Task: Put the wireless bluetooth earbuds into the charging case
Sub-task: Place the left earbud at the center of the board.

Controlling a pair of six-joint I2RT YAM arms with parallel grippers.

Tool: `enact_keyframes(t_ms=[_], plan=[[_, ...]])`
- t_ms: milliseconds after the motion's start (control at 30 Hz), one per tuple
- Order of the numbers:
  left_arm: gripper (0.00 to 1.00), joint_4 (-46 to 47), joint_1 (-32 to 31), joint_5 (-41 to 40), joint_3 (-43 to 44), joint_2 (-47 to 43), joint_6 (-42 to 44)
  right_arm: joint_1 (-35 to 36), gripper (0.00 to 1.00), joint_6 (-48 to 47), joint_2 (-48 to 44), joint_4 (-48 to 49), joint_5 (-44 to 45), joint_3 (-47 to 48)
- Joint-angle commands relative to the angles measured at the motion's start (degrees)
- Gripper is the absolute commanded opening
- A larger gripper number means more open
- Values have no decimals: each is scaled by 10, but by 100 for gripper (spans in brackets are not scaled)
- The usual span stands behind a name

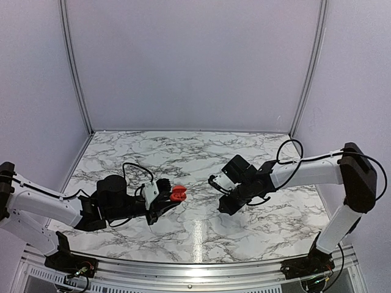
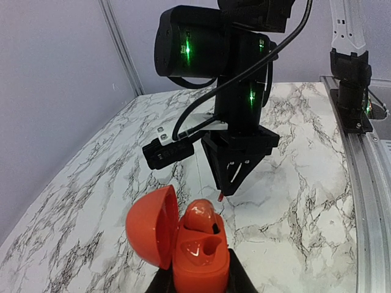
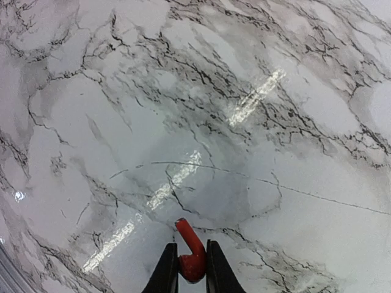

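Right wrist view: right jaws closed on earbud (image 3: 191, 255). Left jaws clamp charging case (image 2: 198, 259), lid open, one socket seems free, higher than earbud. I should approach slowly, align stem with socket first.

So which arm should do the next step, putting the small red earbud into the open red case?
Right. The right hand pinches the tiny red curved plastic earbud. The left hand is shut on the round red plastic charging case, lid open, so it should probably just hold it.
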Motion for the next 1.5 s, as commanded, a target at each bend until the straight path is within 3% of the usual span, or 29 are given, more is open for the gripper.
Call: enact_keyframes(t_ms=[0, 267, 433, 867, 1133, 1300, 1467], plan=[[0, 21, 3, -7, -4, -12, -10, -8, 9, 23, 21, 101, -6, 0], [0, 21, 3, -10, -6, -11, -6, -8, 22, 28, 64, 117, 6, 5], [0, 21, 3, -10, -4, -7, -5, -7, 40, 27, 64, 120, -14, 0], [0, 22, 4, -8, -2, -3, -5, -9, 40, 10, 25, 114, -126, -34], [0, 22, 4, -9, -1, -6, -7, -8, 40, -5, 66, 158, -214, -16], [0, 22, 8, -5, -5, -18, -19, -5, 39, -32, 95, 147, -236, 31], [0, 23, 15, 4, -13, -38, -34, -5, 36, -75, 66, 93, -206, 62]])
